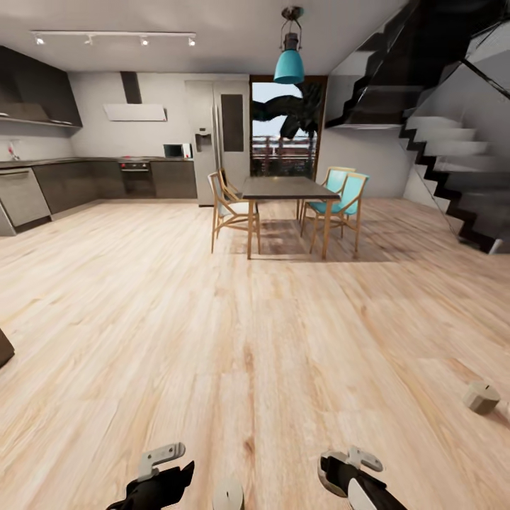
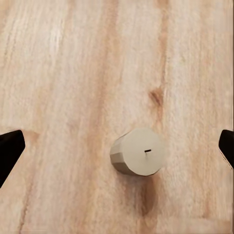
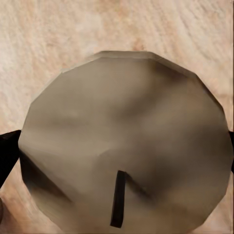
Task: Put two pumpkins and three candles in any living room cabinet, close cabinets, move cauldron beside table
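Head view: the robot faces an open room with a light plank floor (image 1: 234, 319). At twelve o'clock, well off, a dark dining table (image 1: 287, 188) stands with wooden chairs around it, two with teal seats (image 1: 343, 198) on its far-right side. A teal lamp (image 1: 289, 65) hangs above it. At ten o'clock runs a dark kitchen counter (image 1: 85, 180) with an oven and a range hood; at two o'clock a dark staircase (image 1: 453, 156) climbs. At four o'clock a tan candle (image 1: 482, 397) stands upright on the floor. At six o'clock the left gripper (image 1: 159, 474) and right gripper (image 1: 350, 471) sit low in the picture, and between them the pale top of another candle (image 1: 228, 494) peeks in at the bottom edge.

Left wrist view: a short beige candle (image 2: 137, 152) with a small dark wick stands on the floor boards beneath the claw. The two dark fingertips (image 2: 9, 151) show at opposite edges, spread wide, and both are well apart from the candle; the claw has hold of nothing.

Right wrist view: a candle's flat top (image 3: 126, 141) with its dark wick looms very close, floor showing around it. A dark fingertip (image 3: 7, 153) meets its edge at one side, and a sliver of the other shows at the opposite side. The claw appears open around this candle, not gripping it.
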Controlling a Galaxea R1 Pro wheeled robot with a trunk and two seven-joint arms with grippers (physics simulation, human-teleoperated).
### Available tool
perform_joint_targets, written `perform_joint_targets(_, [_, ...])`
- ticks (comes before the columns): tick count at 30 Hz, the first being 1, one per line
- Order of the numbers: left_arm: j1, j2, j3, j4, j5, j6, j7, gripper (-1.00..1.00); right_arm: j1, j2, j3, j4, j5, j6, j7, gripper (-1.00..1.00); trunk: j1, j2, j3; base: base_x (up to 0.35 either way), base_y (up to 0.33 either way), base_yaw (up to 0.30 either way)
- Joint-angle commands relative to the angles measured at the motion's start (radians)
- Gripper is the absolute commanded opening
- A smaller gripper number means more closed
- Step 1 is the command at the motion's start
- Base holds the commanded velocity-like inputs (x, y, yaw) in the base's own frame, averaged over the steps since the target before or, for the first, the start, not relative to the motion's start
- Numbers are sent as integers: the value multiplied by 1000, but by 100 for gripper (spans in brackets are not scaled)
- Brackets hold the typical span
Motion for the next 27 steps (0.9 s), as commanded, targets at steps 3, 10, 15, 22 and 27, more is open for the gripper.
perform_joint_targets(3, [0,0,0,-2,10,3,9,100,0,-5,-32,-2,-6,5,-4,-100,-1,0,13,0,0,-276])
perform_joint_targets(10, [0,0,-2,-2,10,3,10,100,0,-9,-67,-2,-5,8,-3,-100,-5,2,43,0,0,-273])
perform_joint_targets(15, [0,0,-2,-2,10,3,10,100,1,-11,-69,-2,-5,8,-3,-100,-7,3,64,0,0,-225])
perform_joint_targets(22, [0,0,-6,-1,10,3,12,100,1,-12,-70,-2,-5,8,-3,-100,-10,5,92,0,0,-113])
perform_joint_targets(27, [0,0,-8,-1,9,2,14,100,1,-17,-70,-2,-5,5,-3,-100,-29,40,107,0,0,-16])
